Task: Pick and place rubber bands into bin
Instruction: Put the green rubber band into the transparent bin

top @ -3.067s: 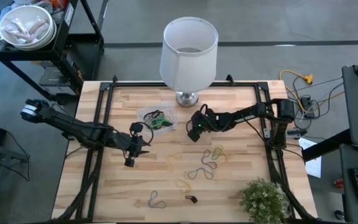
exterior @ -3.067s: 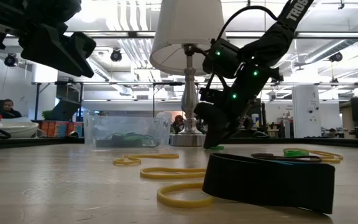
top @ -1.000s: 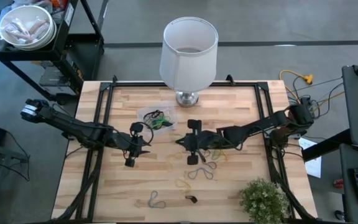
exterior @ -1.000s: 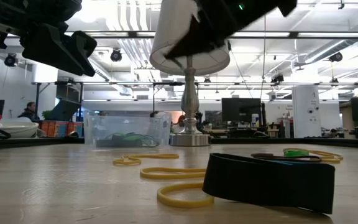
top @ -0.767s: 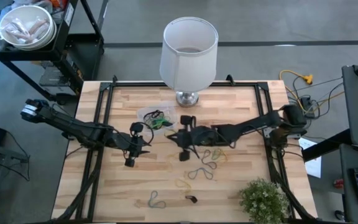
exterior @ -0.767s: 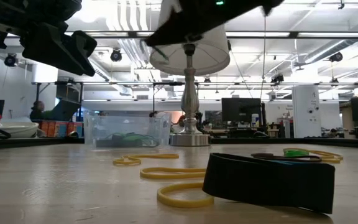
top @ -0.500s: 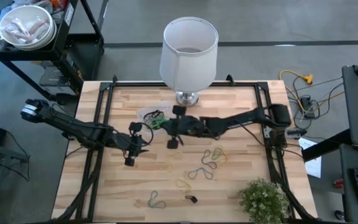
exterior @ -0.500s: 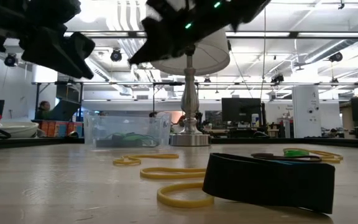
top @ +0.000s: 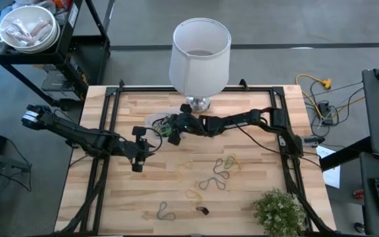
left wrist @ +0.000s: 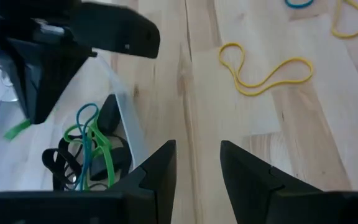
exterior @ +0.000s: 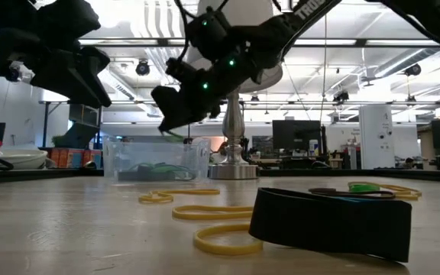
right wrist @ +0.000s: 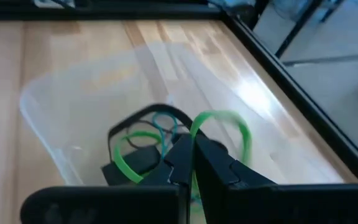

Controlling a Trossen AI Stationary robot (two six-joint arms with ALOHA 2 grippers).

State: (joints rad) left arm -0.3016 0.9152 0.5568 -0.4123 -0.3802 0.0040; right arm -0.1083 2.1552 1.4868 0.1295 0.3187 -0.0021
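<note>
Green band [right wrist: 219, 127] pinched in our right gripper [right wrist: 191, 163] over the bin [right wrist: 55, 93] could cling or bounce out on release.

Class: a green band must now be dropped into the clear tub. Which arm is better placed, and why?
The right. Its end effector is shut on a thin green rubber band loop directly above the small transparent plastic bin. The left end effector is open, empty, beside the bin over bare wood.

Grey floor [top: 308, 26], black shelving cart [top: 77, 49], bright ceiling lights [exterior: 159, 19]
</note>
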